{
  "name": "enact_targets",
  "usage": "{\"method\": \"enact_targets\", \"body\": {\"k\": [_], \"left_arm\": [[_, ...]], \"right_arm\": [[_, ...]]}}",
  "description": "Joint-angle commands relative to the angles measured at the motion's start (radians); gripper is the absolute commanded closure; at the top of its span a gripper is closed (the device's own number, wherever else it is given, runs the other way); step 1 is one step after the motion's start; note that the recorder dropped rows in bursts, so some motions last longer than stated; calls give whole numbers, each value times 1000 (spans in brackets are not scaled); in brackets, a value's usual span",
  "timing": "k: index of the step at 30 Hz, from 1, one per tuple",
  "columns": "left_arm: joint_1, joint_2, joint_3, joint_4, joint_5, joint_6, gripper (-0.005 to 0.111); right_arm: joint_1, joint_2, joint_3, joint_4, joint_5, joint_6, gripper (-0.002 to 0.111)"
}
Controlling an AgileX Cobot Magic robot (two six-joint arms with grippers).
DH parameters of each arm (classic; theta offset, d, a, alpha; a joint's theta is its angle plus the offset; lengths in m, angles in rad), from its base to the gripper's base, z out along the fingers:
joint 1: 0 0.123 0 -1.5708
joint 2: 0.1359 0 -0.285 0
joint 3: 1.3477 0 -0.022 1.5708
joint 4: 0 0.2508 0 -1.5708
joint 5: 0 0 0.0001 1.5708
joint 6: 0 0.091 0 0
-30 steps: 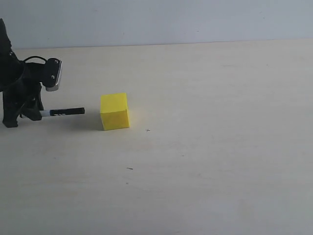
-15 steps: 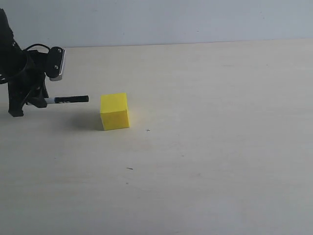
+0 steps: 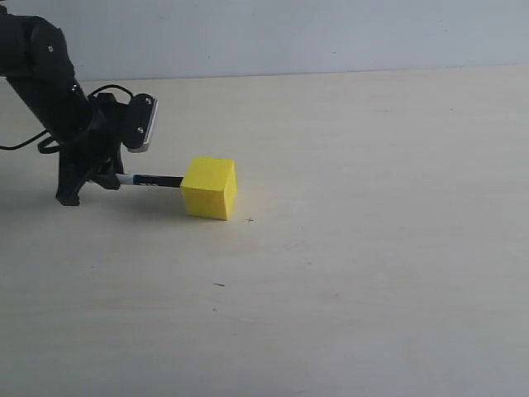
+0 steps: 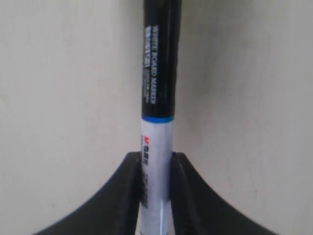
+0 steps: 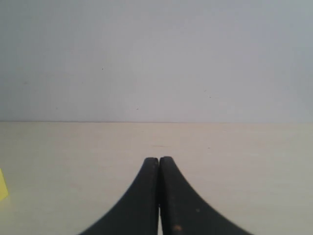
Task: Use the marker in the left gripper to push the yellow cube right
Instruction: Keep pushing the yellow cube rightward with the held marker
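The yellow cube (image 3: 210, 188) rests on the pale table, turned slightly on its base. The marker (image 3: 151, 179) lies level, its black cap tip touching the cube's left face. My left gripper (image 3: 109, 177) is shut on the marker's white barrel (image 4: 156, 166), just left of the cube. In the left wrist view the black cap (image 4: 160, 58) runs out past the frame edge, and the cube does not show there. My right gripper (image 5: 159, 160) is shut with nothing between its fingers; a sliver of the cube (image 5: 2, 184) shows at that view's edge.
The pale wooden table (image 3: 372, 248) stretches to the right of the cube, with only small dark specks (image 3: 219, 284) on it. A grey wall (image 3: 289, 33) runs along the far edge. A black cable (image 3: 25, 145) trails behind the left arm.
The left arm swung right, bringing the marker tip against the cube. The cube slid a little to the right and rotated slightly.
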Motion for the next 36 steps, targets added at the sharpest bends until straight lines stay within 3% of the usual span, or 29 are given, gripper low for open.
{"method": "enact_targets", "body": {"k": [1, 6, 10, 15, 23, 27, 31, 36], "left_arm": [[3, -5, -7, 2, -44, 1, 107], [75, -5, -7, -2, -29, -33, 107], [96, -5, -7, -2, 5, -33, 107], [42, -5, -7, -6, -5, -22, 107], [-109, -5, -7, -3, -25, -23, 107], [-79, -5, -7, -3, -34, -57, 107], [-37, -5, -7, -3, 40, -77, 107], [-41, -5, -7, -3, 113, -168, 107]], "right_arm": [[1, -7, 4, -1, -6, -1, 108], [1, -7, 4, -1, -6, -1, 108], [1, -7, 4, -1, -6, -1, 108], [1, -7, 4, -1, -6, -1, 108], [1, -7, 4, -1, -6, -1, 108], [1, -7, 4, -1, -6, -1, 108], [1, -7, 4, -1, -6, -1, 108], [1, -7, 4, -1, -6, -1, 108]]}}
